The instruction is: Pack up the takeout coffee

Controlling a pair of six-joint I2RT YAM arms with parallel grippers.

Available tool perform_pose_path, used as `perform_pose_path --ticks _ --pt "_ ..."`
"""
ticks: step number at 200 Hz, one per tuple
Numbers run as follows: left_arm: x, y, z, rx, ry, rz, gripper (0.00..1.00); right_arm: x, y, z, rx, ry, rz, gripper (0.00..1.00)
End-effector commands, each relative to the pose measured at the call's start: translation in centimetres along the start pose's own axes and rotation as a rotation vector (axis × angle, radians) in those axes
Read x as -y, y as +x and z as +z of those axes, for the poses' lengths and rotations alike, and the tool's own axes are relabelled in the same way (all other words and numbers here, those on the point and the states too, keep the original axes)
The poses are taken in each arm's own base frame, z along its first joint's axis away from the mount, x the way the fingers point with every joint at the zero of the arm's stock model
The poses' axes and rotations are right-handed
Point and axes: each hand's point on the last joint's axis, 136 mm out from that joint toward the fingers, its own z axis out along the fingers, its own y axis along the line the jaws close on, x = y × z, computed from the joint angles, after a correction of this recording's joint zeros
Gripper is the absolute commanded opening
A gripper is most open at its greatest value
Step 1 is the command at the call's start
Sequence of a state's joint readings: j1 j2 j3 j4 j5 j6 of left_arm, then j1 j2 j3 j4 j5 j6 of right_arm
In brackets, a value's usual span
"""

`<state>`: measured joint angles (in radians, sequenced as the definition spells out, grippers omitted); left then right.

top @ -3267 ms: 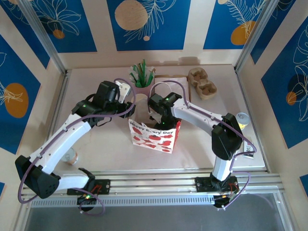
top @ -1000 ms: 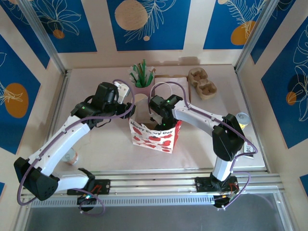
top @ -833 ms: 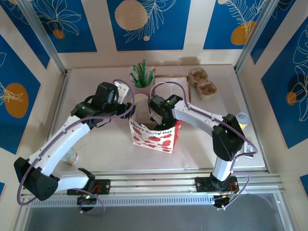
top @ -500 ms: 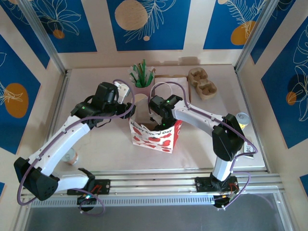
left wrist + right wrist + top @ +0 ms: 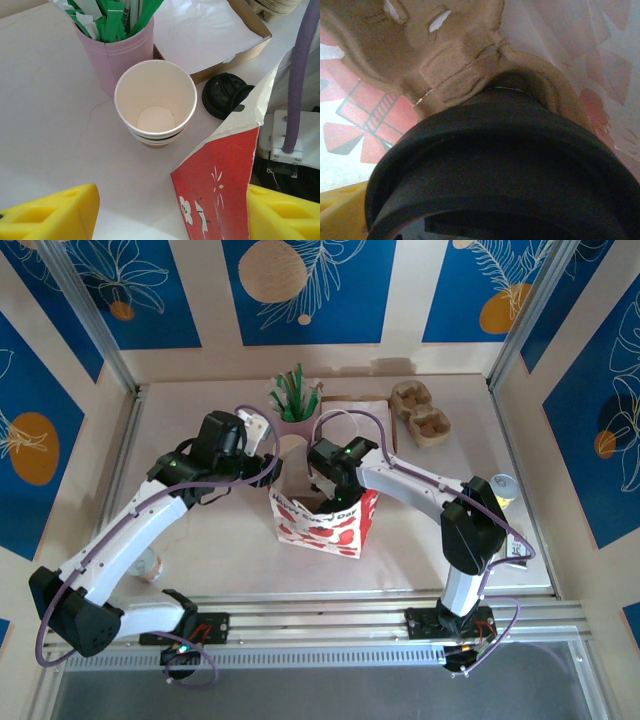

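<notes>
A red and white gift bag (image 5: 322, 525) stands open at the table's middle. My right gripper (image 5: 335, 495) reaches down into its mouth. In the right wrist view a coffee cup's black lid (image 5: 490, 150) sits close under the camera, seated in a brown cardboard carrier (image 5: 450, 60) inside the bag. My right gripper (image 5: 485, 220) stands open and wide around the lid, one yellow finger (image 5: 340, 215) showing at the lower left. My left gripper (image 5: 262, 468) is open at the bag's left rim. In its wrist view the bag's corner (image 5: 225, 175) lies between the left gripper's (image 5: 167, 215) yellow fingers, near the right one.
Behind the bag stand a pink cup of green sachets (image 5: 117, 45), a stack of empty paper cups (image 5: 156, 107) and black lids (image 5: 225, 95). A flat box (image 5: 355, 410) and spare carriers (image 5: 420, 412) lie at the back. One cup (image 5: 148, 565) stands near the left, another (image 5: 505, 488) at the right.
The bag's front face has shifted slightly and my right gripper sits a little deeper in its mouth. The left arm has stayed where it was.
</notes>
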<state>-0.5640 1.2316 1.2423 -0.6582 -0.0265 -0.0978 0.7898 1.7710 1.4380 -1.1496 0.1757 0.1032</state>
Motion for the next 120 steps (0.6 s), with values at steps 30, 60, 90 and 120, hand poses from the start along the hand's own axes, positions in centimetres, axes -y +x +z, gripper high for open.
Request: perform_pose_path --ticks 30,60,90,120 --pt "-0.6 0.7 0.1 -0.026 -0.010 0.003 0.69 -0.4 1.1 -1.2 -0.037 -0.004 0.009 0.99" --pt "-0.5 0.8 0.2 -0.031 -0.004 0.002 0.69 -0.9 0.9 -1.9 -0.024 -0.006 -0.006 0.99" --pt "-0.4 0.8 0.3 -0.037 0.000 0.002 0.70 -1.0 0.8 -2.2 -0.023 -0.001 -0.010 0.99" --pt "-0.4 0.8 0.3 -0.037 0.004 0.004 0.70 -0.9 0.9 -2.2 -0.030 0.003 -0.010 0.99"
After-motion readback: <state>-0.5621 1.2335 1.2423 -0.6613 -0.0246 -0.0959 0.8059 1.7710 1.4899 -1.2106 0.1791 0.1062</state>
